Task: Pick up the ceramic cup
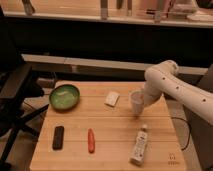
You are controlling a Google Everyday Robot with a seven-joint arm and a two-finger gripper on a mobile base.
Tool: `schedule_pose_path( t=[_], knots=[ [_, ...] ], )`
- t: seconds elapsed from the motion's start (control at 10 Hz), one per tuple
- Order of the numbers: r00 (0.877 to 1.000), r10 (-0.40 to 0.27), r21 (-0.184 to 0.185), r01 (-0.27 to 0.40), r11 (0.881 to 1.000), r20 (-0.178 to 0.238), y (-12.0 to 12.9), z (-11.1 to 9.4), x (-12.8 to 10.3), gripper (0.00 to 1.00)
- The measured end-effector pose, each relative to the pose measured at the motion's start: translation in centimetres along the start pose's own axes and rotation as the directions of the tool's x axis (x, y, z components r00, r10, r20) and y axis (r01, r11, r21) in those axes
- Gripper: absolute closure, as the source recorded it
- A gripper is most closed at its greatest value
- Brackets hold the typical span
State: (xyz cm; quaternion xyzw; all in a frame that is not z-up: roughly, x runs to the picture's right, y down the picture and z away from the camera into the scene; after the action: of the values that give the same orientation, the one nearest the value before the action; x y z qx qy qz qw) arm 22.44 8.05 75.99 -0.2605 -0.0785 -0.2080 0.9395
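White ceramic cup (136,100) mostly hides the end effector (142,103); its grip cannot be told.

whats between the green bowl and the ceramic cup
In the camera view, only the flat white block lies between the green bowl and the ceramic cup; the gripper is at the cup.

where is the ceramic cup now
Camera view: the ceramic cup is in the table's right half, just right of the white block, the gripper at its right side.
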Motion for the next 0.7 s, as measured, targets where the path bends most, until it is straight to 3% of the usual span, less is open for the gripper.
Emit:
schedule_pose_path(
  t=[0.7],
  knots=[
    [0.999,-0.039,0.004,0.039,0.999,-0.003,-1.1,-1.32,-0.5,1.0]
  ],
)
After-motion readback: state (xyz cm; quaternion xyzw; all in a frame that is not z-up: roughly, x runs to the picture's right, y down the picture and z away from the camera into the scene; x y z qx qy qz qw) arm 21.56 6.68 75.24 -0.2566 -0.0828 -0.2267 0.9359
